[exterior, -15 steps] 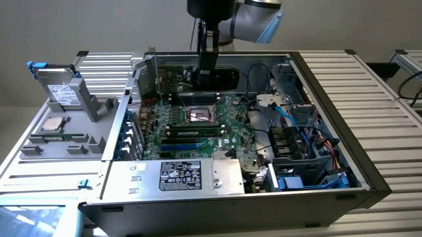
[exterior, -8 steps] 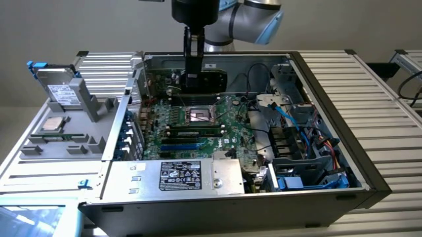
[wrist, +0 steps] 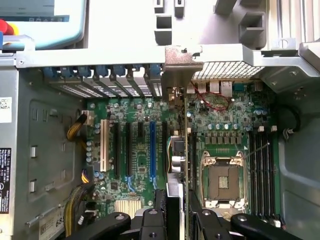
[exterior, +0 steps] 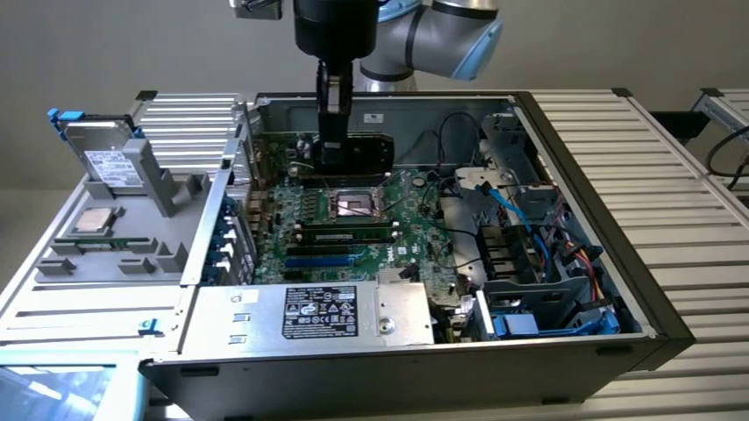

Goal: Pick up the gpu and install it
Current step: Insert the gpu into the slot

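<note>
Computer case lies open, motherboard inside; gripper, upper centre of frame, is clamped on gpu, held on edge over motherboard's rear

We see a work table topped with ribbed, silver-grey aluminium slats, which runs out to the exterior view's right and also shows behind the far left corner. Directly on it sits an open desktop computer case, black-walled, with its inside facing up. Close against the case, on the exterior view's left, lies a flat grey parts tray with moulded pockets. We cannot tell what the pale blue panel at the near left corner rests on.
</note>
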Controlling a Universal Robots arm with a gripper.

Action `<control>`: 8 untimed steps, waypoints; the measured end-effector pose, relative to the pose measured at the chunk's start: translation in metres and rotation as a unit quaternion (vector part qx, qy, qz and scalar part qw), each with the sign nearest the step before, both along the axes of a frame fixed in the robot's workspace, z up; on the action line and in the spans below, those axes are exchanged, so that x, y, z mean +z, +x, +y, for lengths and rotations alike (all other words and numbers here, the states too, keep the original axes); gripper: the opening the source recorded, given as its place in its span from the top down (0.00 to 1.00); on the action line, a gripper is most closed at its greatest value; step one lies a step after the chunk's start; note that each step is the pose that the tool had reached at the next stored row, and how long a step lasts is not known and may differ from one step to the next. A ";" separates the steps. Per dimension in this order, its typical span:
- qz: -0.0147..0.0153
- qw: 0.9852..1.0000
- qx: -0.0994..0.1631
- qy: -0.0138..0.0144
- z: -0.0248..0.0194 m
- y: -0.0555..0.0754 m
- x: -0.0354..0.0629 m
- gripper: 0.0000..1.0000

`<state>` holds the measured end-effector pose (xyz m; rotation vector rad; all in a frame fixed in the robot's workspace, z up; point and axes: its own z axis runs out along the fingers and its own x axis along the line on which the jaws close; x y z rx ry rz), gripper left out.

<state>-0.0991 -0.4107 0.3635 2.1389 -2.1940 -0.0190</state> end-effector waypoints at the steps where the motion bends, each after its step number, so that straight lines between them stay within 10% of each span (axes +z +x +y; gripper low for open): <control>1: 0.000 1.000 0.000 0.000 -0.0003 0.000 -0.0018 0.72; 8: 0.000 1.000 0.000 0.001 -0.0066 -0.002 -0.0114 0.72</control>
